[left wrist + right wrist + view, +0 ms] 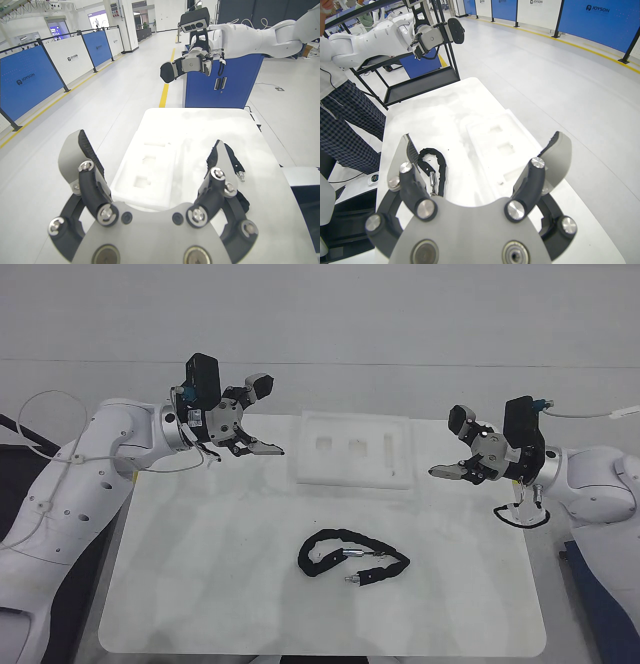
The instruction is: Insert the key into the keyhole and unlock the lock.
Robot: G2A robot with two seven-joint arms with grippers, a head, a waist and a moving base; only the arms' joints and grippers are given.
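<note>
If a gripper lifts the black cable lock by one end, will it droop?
Likely droops: the cable lock lies in a loose curled loop, so probably flexible. Its fabric-like surface should grip well; the bare metal tip may slip.

left gripper (150,140) fingers (88,153) wide apart over foam tray (120,180); lock (235,160) just past one finger, on desk (200,120).

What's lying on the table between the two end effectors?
In the top view, a white foam tray lies between the left end effector and the right end effector.
</note>
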